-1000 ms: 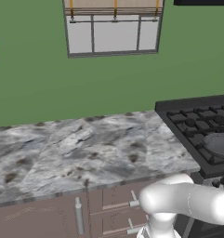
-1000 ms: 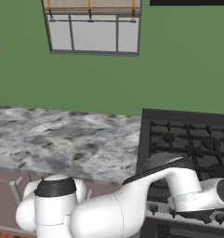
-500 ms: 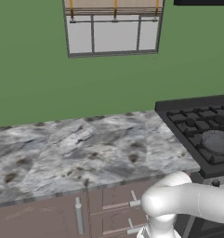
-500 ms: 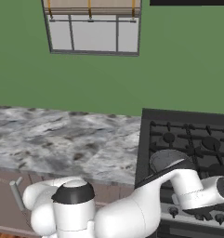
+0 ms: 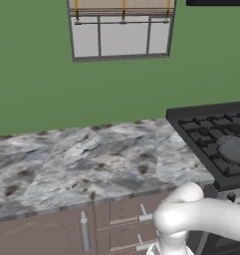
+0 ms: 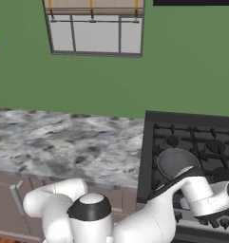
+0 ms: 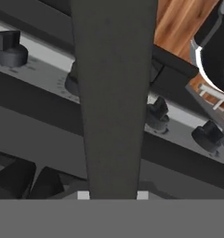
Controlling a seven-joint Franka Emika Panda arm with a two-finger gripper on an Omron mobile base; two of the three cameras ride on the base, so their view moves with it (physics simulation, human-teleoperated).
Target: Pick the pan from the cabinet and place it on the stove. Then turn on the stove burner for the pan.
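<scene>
- We see the pan sitting on the stove, on the front left burner, round and shallow with a grey inside.
- In the left base view the same pan lies on the black grates of the stove, near the right edge of the picture.
- Our arm reaches down over the front edge of the stove in the right base view, its hand low by the row of front knobs.
- In the hand view the pan's handle is the dark bar that runs up the middle of the picture; we see it held between the fingers.
- Behind that bar the hand view shows the stove's grey front strip with several small black knobs; one knob sits partly hidden by the pan's handle, and we cannot tell whether the handle touches it.
- Another knob stands at the upper left of the hand view and a third knob at the right.
- The grey marbled table stretches to the left of the stove, with mauve-brown drawer fronts and silver handles beneath it.
- A window is set in the green wall above the table.
- Wooden floor shows at the top of the hand view.
</scene>
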